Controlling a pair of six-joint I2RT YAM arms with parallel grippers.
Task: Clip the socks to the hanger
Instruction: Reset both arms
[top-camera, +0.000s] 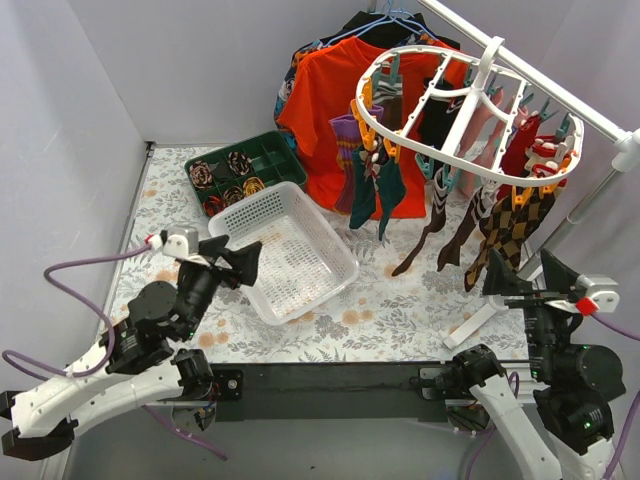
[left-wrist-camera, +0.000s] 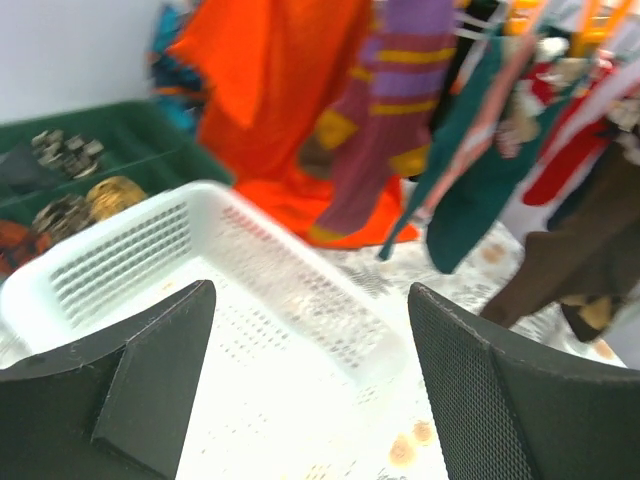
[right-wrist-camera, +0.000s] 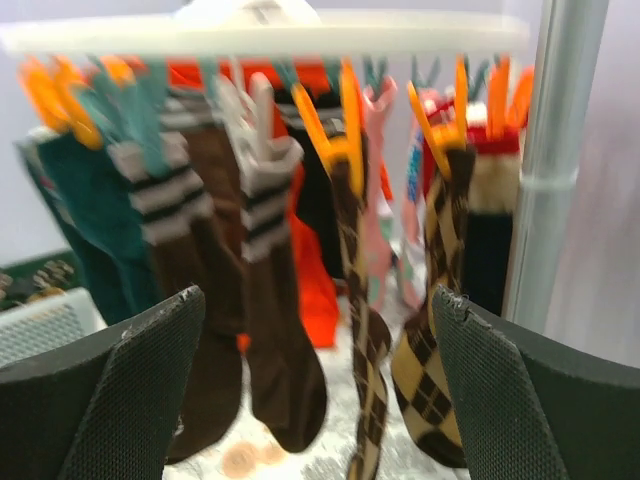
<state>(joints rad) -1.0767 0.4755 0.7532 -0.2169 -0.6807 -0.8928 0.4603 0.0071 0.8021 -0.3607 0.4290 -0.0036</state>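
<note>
Hanger (top-camera: 468, 110): hangs tilted over the table's far right corner.
Socks (top-camera: 510, 225): clipped round its rim, dangling; argyle ones nearest the right edge.
Left gripper (left-wrist-camera: 310, 290): jaws wide apart, empty, facing a white basket (top-camera: 245, 207).
Right gripper (right-wrist-camera: 318, 295): jaws wide apart, empty, near right corner, facing the socks.
</note>
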